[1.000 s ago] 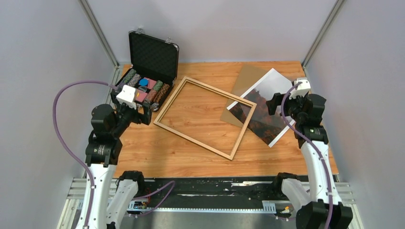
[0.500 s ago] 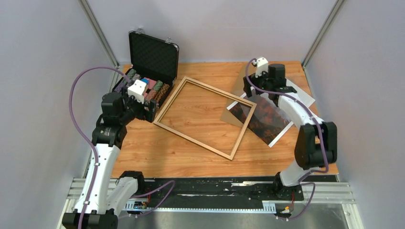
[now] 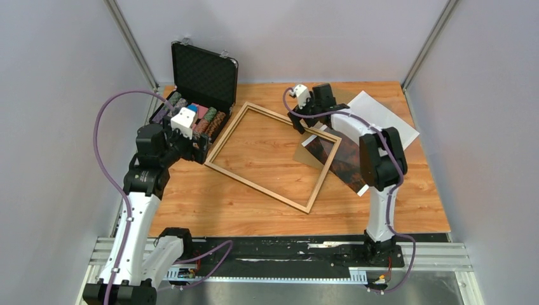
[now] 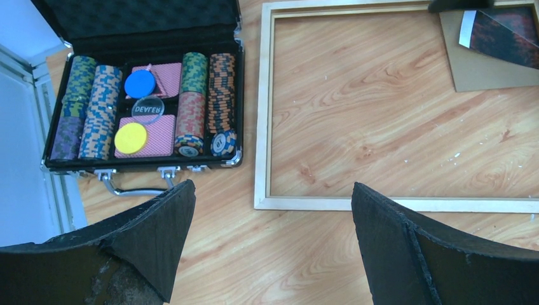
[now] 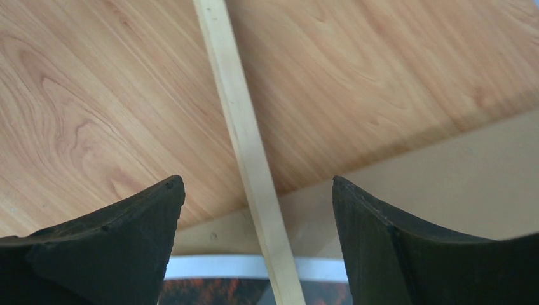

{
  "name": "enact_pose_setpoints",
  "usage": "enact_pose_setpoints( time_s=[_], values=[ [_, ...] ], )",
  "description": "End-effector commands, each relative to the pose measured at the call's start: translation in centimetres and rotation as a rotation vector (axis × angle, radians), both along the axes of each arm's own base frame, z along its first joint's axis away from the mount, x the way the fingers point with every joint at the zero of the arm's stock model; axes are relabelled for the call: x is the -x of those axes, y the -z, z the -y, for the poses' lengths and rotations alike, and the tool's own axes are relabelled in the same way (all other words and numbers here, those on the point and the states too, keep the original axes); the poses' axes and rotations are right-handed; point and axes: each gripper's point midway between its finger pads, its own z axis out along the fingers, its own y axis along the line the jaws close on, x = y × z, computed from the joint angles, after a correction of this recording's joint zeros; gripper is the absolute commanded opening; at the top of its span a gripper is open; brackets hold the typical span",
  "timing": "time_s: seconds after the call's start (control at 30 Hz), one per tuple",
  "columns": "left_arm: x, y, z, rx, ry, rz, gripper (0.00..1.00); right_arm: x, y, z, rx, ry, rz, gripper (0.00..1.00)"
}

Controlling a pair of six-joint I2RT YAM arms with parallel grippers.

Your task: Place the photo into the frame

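The frame (image 3: 257,186), thin light wood, lies flat mid-table. The photo (image 3: 344,156), orange-red trees with a white border, lies at the right, its left corner under the frame's right rail. My right gripper (image 3: 301,124) hovers open over the middle of the frame's far rail. In the right wrist view its jaws (image 5: 255,184) straddle the frame rail (image 5: 245,140) without touching it, with the photo's white border (image 5: 210,267) just below. My left gripper (image 3: 198,149) hangs open and empty near the frame's left corner (image 4: 262,159). The photo (image 4: 502,35) shows far off in that view.
An open black case (image 3: 203,73) holding poker chips (image 4: 95,114) and cards stands at the back left, close to the left gripper. A brown backing board (image 5: 445,184) lies under the photo and the frame's right side. Grey walls enclose the table.
The right arm swung from the table's right edge across the photo to the middle of the frame's far rail, its jaws narrowing slightly. The left arm sank a little, then held still.
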Motion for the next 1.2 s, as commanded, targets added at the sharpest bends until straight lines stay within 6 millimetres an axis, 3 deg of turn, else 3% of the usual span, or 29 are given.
enact_pose_setpoints(
  time_s=[0.0, 0.2, 0.33, 0.5, 0.63, 0.8, 1.17],
  values=[
    [-0.5, -0.8, 0.3, 0.007, 0.011, 0.04, 1.0, -0.9, 2.0, -2.1, 0.042, -0.067, -0.016, 0.84],
    [-0.5, -0.9, 0.4, 0.011, 0.01, 0.047, 1.0, -1.9, 4.5, -3.3, 0.059, -0.077, -0.048, 0.67],
    [-0.5, -0.7, 0.4, 0.002, 0.01, 0.045, 1.0, -2.0, 4.6, -3.6, 0.053, -0.077, -0.061, 0.48],
    [-0.6, -0.4, 0.3, -0.014, 0.013, 0.045, 1.0, -1.6, 2.5, -3.7, 0.031, -0.078, -0.042, 0.27],
    [-0.7, -0.2, 0.5, -0.007, 0.025, 0.034, 1.0, -1.2, -0.2, -3.8, 0.0, -0.072, -0.017, 0.02],
    [-1.2, 0.1, 1.0, 0.011, 0.041, 0.007, 1.0, -0.1, -4.3, -3.5, -0.044, -0.041, 0.014, 0.0],
    [-2.1, 0.4, 1.1, 0.022, 0.039, -0.019, 1.0, 3.7, -9.9, -2.1, -0.123, 0.03, 0.03, 0.0]
  ],
)
